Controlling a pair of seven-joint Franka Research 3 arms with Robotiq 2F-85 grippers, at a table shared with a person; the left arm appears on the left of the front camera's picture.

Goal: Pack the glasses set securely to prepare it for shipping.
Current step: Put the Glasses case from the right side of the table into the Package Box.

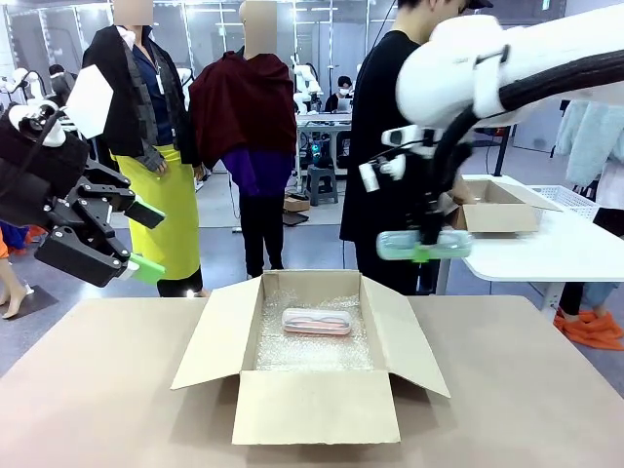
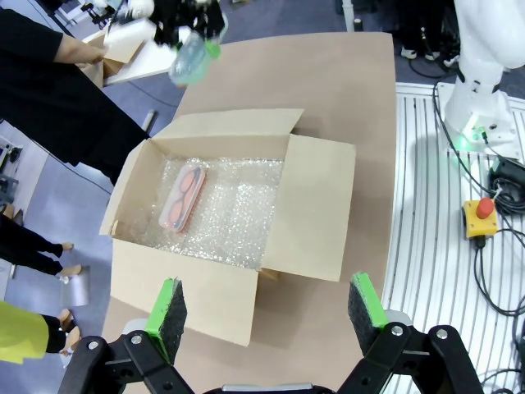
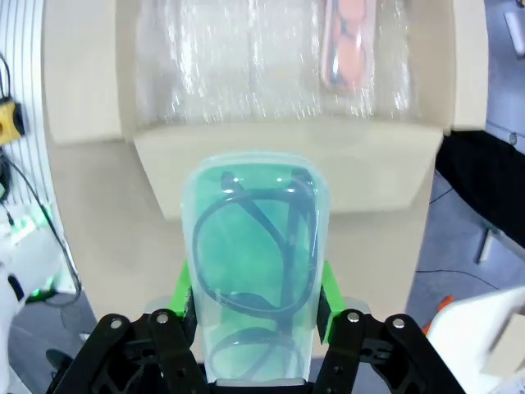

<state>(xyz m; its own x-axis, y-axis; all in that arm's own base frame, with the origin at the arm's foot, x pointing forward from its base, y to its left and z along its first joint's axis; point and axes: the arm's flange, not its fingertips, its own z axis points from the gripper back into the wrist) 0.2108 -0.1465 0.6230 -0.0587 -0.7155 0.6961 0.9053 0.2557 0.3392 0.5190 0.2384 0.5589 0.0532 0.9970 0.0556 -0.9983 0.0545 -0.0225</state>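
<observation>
I am holding the green case (image 3: pixel 254 271) in the right gripper (image 1: pixel 426 249). Its jaws are clamping narrow on the case's long sides, the green pads (image 3: pixel 182 289) are pressing both flanks, and dark-framed spectacles are showing through the clear top. The case is hanging roughly level in the air, well above the table (image 1: pixel 97 390). It is sitting beyond the far right corner of the box (image 2: pixel 316 205) and just in front of a person (image 1: pixel 385 127) in black who is standing at the far side. It is not touching the box.

The pink case (image 2: pixel 183 197) is lying flat inside the box on the bubble wrap (image 2: pixel 238 222) that is lining the bottom. It is resting toward the far wall, near the middle, with its clear top facing up and reddish frames showing through. The box is sitting in the middle of the table with all four flaps folding outward.

The left gripper (image 2: pixel 267 316) is hovering on my left side, up off the table and well apart from the box. Its jaws are spreading wide and gripping nothing, and its wrist camera is looking down into the open box from the near left.
</observation>
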